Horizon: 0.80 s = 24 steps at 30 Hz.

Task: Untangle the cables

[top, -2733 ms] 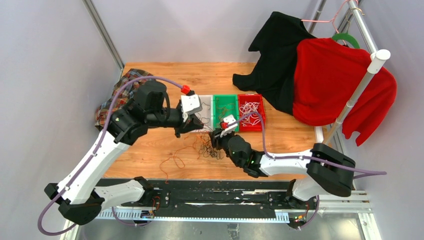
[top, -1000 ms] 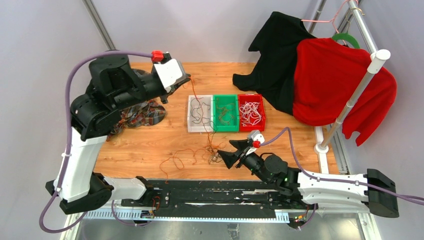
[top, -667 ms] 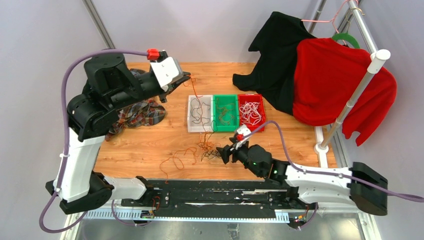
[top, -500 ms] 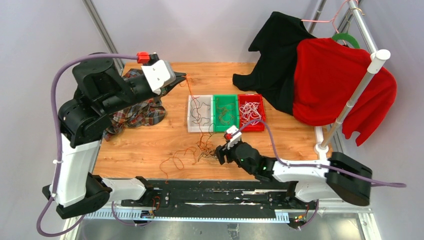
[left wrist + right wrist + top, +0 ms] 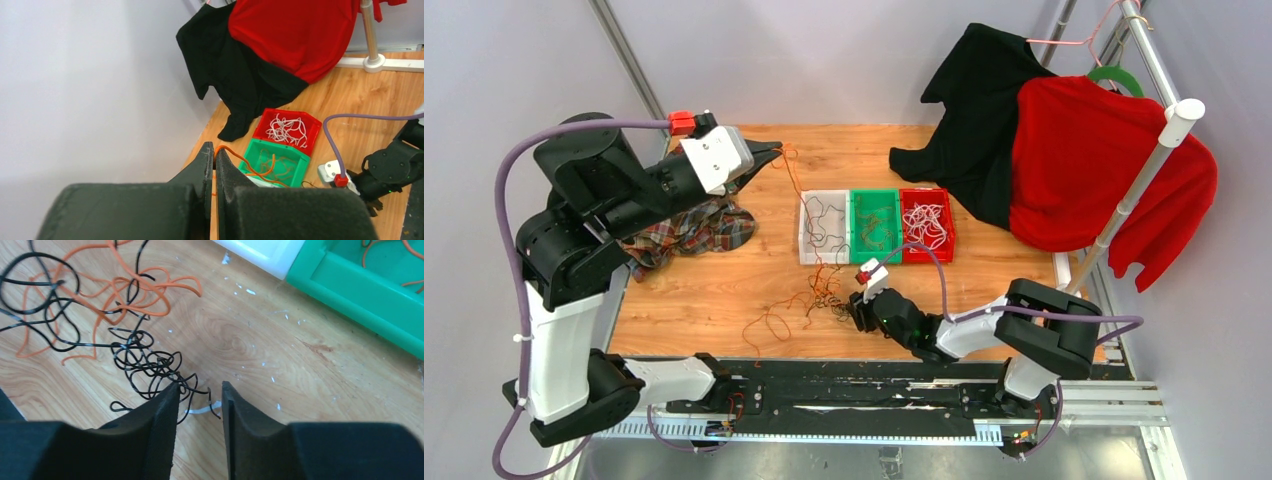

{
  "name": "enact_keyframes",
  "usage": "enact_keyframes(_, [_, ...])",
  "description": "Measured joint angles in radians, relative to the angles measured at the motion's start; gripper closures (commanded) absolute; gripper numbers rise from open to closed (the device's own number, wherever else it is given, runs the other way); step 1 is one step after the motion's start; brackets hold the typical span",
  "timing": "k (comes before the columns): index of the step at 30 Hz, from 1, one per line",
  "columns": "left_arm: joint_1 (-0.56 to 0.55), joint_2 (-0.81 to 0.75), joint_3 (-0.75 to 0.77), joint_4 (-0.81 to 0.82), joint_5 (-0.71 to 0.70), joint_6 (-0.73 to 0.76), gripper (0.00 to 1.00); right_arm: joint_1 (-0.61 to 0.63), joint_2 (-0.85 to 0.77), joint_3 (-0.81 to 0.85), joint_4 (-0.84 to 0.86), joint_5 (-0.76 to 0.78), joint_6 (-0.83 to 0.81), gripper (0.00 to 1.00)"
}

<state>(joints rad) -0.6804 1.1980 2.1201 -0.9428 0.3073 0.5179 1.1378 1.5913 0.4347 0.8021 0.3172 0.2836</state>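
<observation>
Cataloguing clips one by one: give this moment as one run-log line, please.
left gripper: shut on orange cable, held high | right gripper: fingers apart, straddling edge of black cable tangle

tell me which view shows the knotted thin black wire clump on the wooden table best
Right wrist: the thin black wire clump lies close, loops distinct. Top external shows a tiny dark smudge; left wrist misses it.

Orange cable (image 5: 170,282) + blk cable (image 5: 145,365) left of blk R gripper (image 5: 200,387); green bin (image 5: 360,285) ahead-right, w/ white bin (image 5: 805,228), red bin (image 5: 927,257). Plaid cloth (image 5: 694,225) under L arm (image 5: 614,200). Red shirt (image 5: 1084,160). Wood-grain table (image 5: 724,290).
</observation>
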Motion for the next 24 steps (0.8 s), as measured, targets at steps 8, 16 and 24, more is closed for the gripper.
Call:
enact_keyframes(8, [0.0,-0.013,0.021,-0.001,-0.027,0.052,1.0,0.0,-0.007,-0.068,0.111,-0.029,0.048,0.99])
enact_keyframes(16, [0.0,0.022,0.181,0.001,-0.118,0.173,1.0,0.0,-0.178,-0.181,0.0,0.096,0.122,0.99])
enact_keyframes(24, [0.0,0.015,0.24,0.055,-0.189,0.262,1.0,0.0,-0.422,-0.176,-0.299,0.269,0.186,0.99])
